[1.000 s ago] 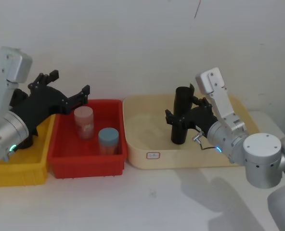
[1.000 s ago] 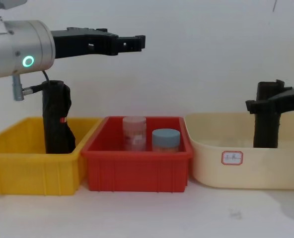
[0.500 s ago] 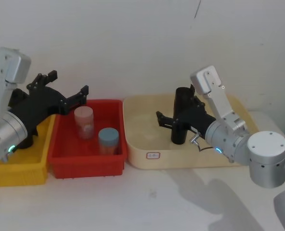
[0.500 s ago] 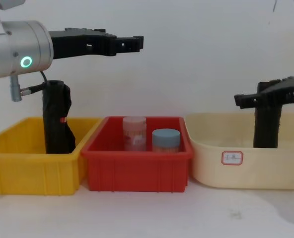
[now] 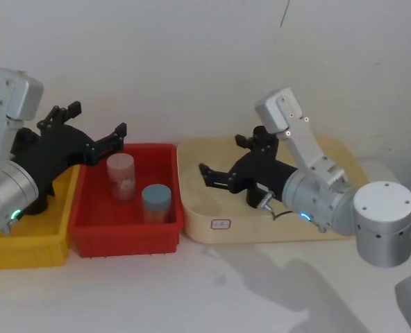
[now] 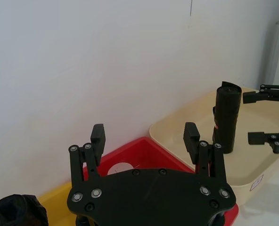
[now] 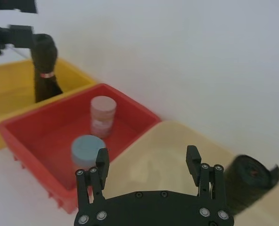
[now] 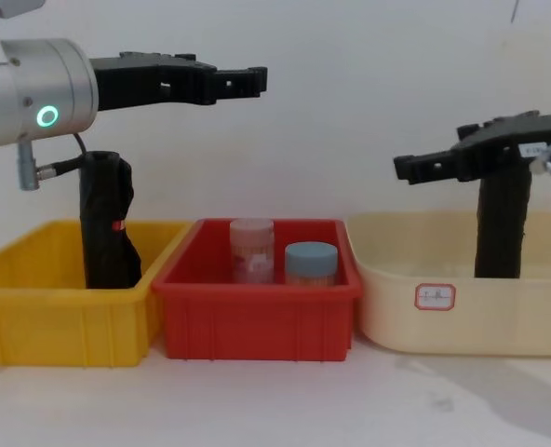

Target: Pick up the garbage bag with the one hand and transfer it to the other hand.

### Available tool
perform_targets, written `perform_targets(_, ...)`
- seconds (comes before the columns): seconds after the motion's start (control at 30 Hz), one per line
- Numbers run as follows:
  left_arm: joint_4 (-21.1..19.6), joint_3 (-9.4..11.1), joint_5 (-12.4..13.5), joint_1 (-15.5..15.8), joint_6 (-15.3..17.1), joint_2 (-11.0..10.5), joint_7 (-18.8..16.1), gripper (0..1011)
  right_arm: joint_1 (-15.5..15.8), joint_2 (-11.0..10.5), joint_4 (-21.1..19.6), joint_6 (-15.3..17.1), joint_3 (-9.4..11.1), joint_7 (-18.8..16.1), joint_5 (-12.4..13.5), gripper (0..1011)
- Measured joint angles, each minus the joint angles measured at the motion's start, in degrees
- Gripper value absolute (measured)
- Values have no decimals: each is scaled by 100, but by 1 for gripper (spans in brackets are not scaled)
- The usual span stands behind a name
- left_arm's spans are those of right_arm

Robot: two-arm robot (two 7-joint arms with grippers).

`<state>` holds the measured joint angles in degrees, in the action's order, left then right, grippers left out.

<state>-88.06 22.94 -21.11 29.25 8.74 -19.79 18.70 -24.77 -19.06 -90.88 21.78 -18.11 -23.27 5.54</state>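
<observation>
**Garbage bag** (image 8: 502, 228): We found a smooth black roll standing upright in the cream bin (image 8: 387, 307), at the right end of the row. Its top rose well above the bin's rim. Nothing gripped it.

**Right hand** (image 5: 223, 156), blue-ringed arm: We noted its fingers spread wide and holding nothing. It hung over the cream bin at the height of the bag's top, pointing toward the red bin (image 5: 129, 239). In the right wrist view the roll stood beside the hand, not between its fingers. We could not tell whether the hand's side touched it.

**Left hand** (image 5: 98, 118), green-ringed arm: We noted its fingers likewise spread wide and empty. It was held high above the place where the yellow bin (image 5: 25, 243) met the red bin, well apart from the garbage bag.

**Other contents:** We listed a lumpier black roll (image 8: 106, 223) with a small red mark, upright in the yellow bin. A pale pink jar (image 5: 121, 177) and a blue-lidded jar (image 5: 155, 201) stood near each other in the red bin. The three bins stood in a row on the white table (image 5: 212, 291).
</observation>
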Motion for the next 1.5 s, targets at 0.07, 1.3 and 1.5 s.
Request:
perform_targets(0.07,-14,-17,10,-19,5,2,-24,1002,-31,27,-14,35,-56,-41,22,1001)
perform_targets(1.3,-52,-368,137,-304,606,-35,-615,1001,-714,617,991,416,-589,-262,346,1001)
perform_targets(1.5,-50,-377,141,-310,622,-37,-630,1001,-822,668,1101,483,-692,-271,359,1001)
